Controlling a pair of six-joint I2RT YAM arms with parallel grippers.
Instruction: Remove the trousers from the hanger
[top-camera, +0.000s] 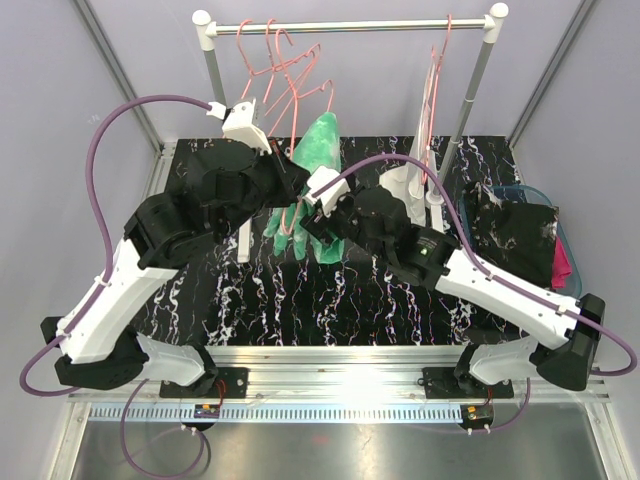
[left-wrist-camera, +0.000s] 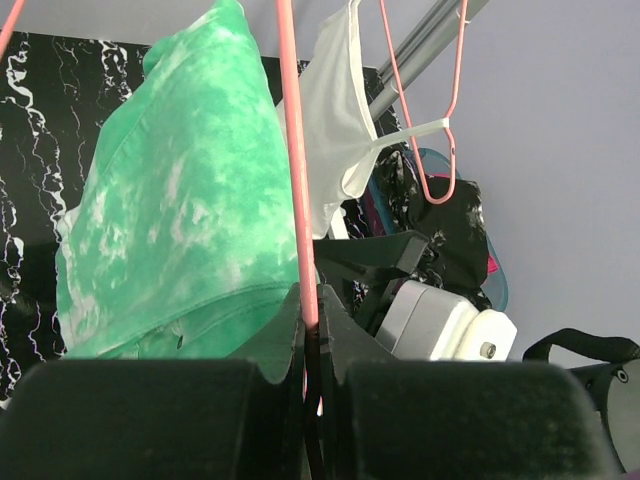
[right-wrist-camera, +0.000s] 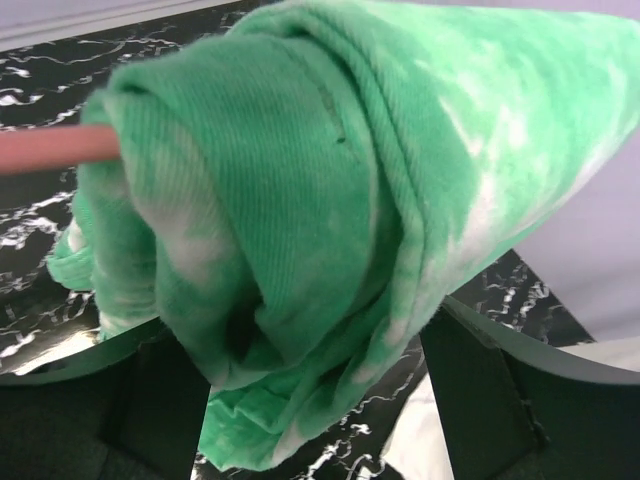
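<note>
The green-and-white tie-dye trousers (top-camera: 322, 150) hang folded over a pink wire hanger (left-wrist-camera: 293, 180) in front of the rail. My left gripper (top-camera: 292, 182) is shut on the hanger's wire, which runs up from between the closed jaws (left-wrist-camera: 312, 310) beside the cloth (left-wrist-camera: 180, 220). My right gripper (top-camera: 308, 215) stands open around the lower folded end of the trousers (right-wrist-camera: 330, 200). Its left finger (right-wrist-camera: 150, 400) is against the cloth and its right finger (right-wrist-camera: 480, 390) stands a little apart. The hanger's wire (right-wrist-camera: 55, 147) enters the fold from the left.
A white rail (top-camera: 350, 27) on two posts carries several empty pink hangers (top-camera: 270, 70) and a white garment (top-camera: 415, 185). A blue bin (top-camera: 520, 192) at the right holds black marbled trousers (top-camera: 515, 240) and magenta cloth (top-camera: 562, 262). The tabletop (top-camera: 300, 300) is black marbled.
</note>
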